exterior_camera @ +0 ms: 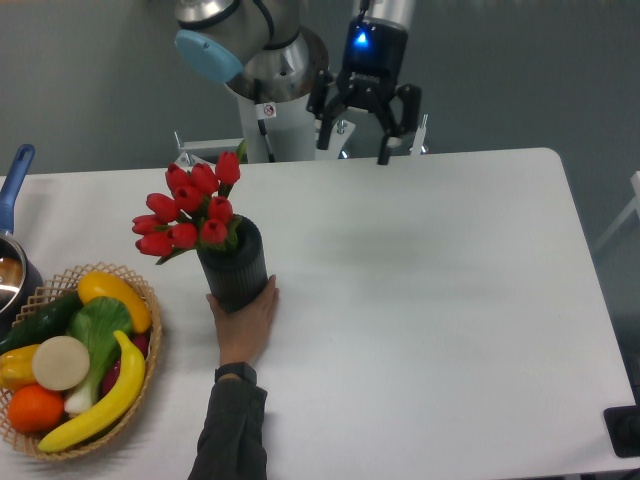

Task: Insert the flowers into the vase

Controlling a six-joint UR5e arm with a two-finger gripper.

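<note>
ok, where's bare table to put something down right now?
The whole right half of the table is bare, from the vase across to the right edge, and the front middle too. The left end is crowded: fruit basket, pot, vase with flowers, and a person's hand on the vase. The gripper hangs open at the back edge.

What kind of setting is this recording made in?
Most likely a robotics lab staged as a home tabletop: a plain white table on a bare grey floor, an arm with an open gripper mounted at the far edge, and props, namely flowers in a vase and a fruit basket.
</note>
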